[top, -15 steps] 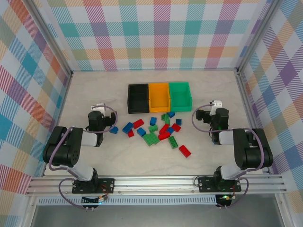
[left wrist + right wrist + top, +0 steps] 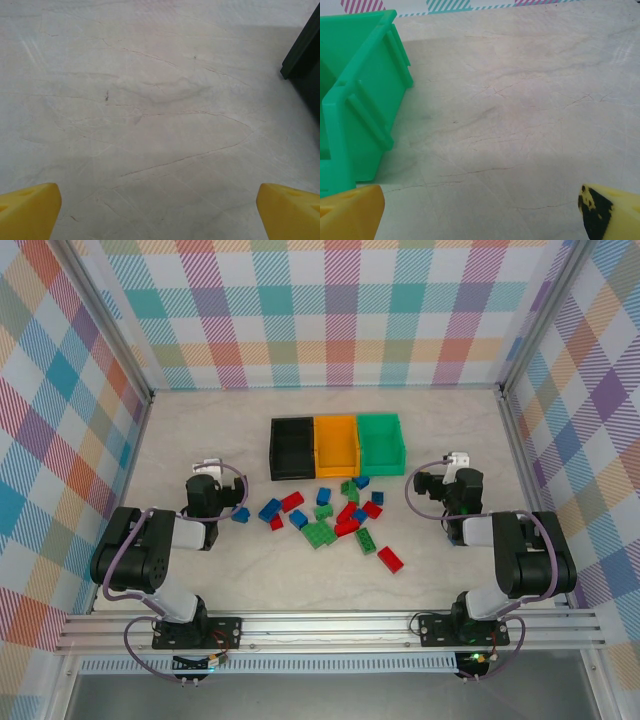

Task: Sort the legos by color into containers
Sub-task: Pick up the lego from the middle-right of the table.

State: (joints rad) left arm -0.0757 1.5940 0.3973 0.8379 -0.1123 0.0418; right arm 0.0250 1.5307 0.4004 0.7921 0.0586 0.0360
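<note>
3 bins: 1 black, 1 orange, 1 green. Approx 18 bricks: 7 blue, 6 red, 5 green.

The black and light grey left arm, at 7 o'clock in the top view, and the right arm of the same build, at 5 o'clock, each carry a looping greyish-purple cable and are fixed on a flat black base plate. The left gripper has yellow wedge-shaped plastic fingertips; on the right gripper, the fingertip at 5 o'clock is marked with black.
</note>
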